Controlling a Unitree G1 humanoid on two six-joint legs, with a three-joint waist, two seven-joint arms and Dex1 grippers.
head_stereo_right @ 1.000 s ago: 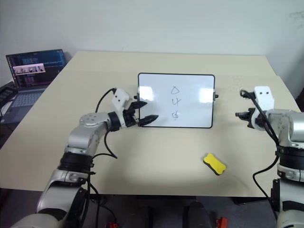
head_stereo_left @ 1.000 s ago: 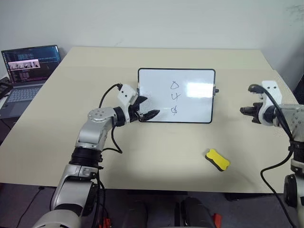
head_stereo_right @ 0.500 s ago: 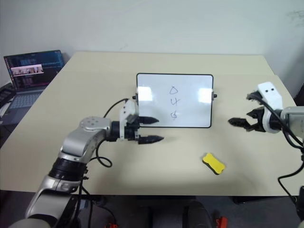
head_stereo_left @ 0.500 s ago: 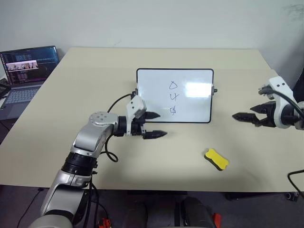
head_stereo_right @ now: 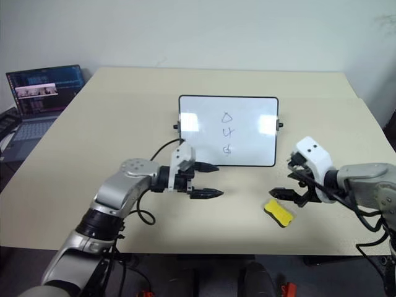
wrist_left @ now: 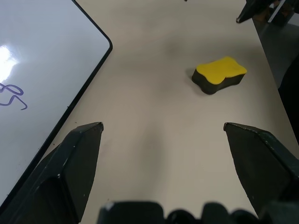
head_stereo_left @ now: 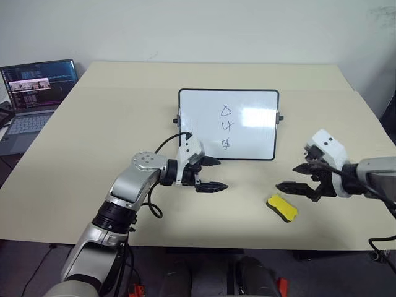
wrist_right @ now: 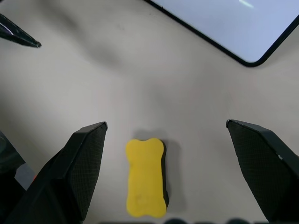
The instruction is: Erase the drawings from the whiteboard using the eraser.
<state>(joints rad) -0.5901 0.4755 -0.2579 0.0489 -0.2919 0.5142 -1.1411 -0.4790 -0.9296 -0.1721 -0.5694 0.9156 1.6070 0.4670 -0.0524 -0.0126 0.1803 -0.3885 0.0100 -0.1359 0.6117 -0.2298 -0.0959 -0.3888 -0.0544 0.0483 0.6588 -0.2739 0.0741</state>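
Note:
The whiteboard (head_stereo_left: 198,124) stands in the middle of the table, with the drawings (head_stereo_left: 227,127) in a short column near its centre. The yellow eraser (head_stereo_left: 283,208) with its black edge rests on the table in front of the board's right corner. My right gripper (head_stereo_left: 286,177) hovers open just above and behind the eraser, which lies between its spread fingers in the right wrist view (wrist_right: 145,177). My left gripper (head_stereo_left: 221,174) is open in front of the board's lower edge, pointing right toward the eraser (wrist_left: 219,74).
An open laptop (head_stereo_left: 37,86) sits at the far left, beside the beige table (head_stereo_left: 124,93). The table's front edge runs a little in front of the eraser. A cable loops from the left wrist over the tabletop.
My right gripper opened and swung in and down from the right toward the eraser. My left gripper drew back from the board's lower left edge and turned to point right.

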